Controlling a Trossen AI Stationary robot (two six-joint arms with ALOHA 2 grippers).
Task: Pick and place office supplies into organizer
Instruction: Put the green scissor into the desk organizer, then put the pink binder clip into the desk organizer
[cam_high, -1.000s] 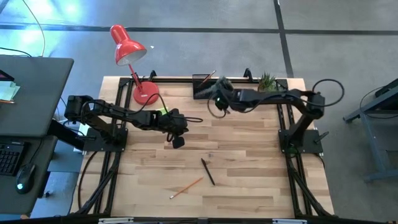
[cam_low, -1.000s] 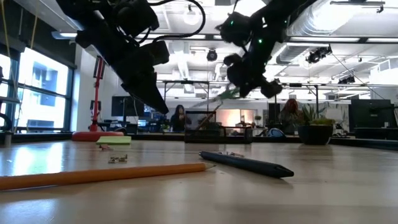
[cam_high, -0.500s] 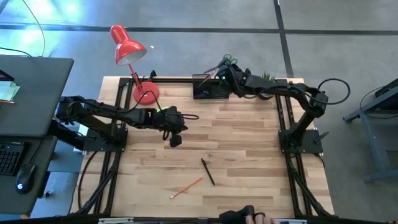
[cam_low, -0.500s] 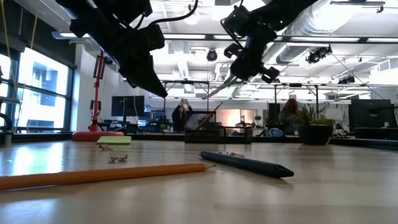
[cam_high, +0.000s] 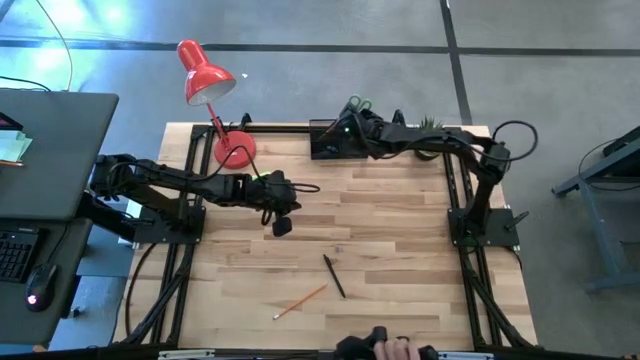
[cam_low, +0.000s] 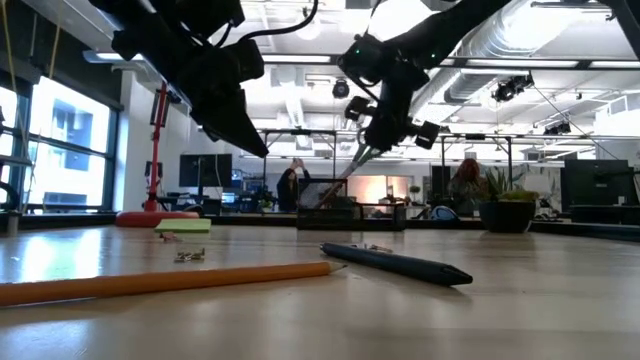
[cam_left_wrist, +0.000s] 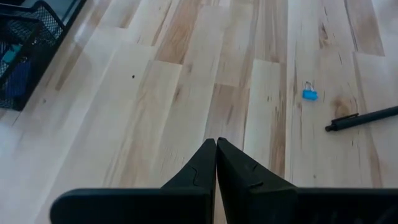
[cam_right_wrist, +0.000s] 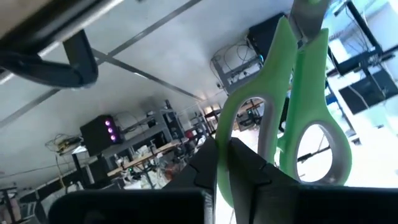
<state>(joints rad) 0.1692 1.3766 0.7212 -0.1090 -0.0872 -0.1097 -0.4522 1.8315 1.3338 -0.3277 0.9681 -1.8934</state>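
orange pencil (cam_high: 300, 300) and dark pen (cam_high: 334, 276) lay loose on the near bench (cam_high: 400, 260), left claw (cam_high: 283, 226) clenched on nothing above mid-bench, right claw (cam_high: 347, 124) grasping green-handled scissors (cam_right_wrist: 298, 112) over the black organizer (cam_high: 335, 140) at the far edge

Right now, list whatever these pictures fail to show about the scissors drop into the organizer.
- Scissors blade tips: hidden in the high view by the right tool, too thin in the low view.
- Organizer compartments: too small in the high view, cut off by the edge in the left wrist view.
- Sticky-note pad: mostly hidden in the high view under the left arm.
- Left tool: shut, holding nothing.
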